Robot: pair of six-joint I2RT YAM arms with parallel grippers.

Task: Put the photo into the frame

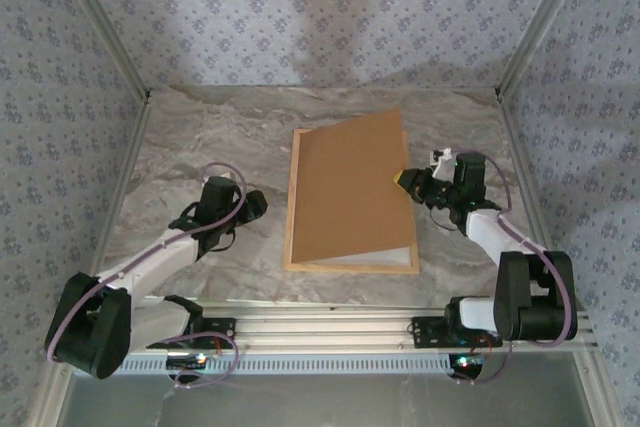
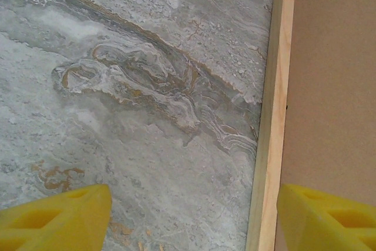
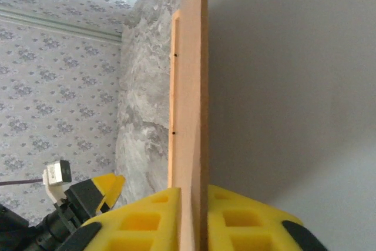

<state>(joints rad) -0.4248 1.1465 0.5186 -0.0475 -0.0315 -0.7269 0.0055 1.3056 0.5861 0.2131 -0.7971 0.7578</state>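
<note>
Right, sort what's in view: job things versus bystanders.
Job: frame; backing board, tilted up in right gripper; pale sheet beneath; left gripper open beside frame's left rail.
Bystanders: marble table; patterned walls.

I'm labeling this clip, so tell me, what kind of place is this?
Probably a staged robot test booth, not a real room: wallpapered panels held by aluminium posts, a marble-look tabletop, and a left arm and right arm bolted to a metal rail.
</note>
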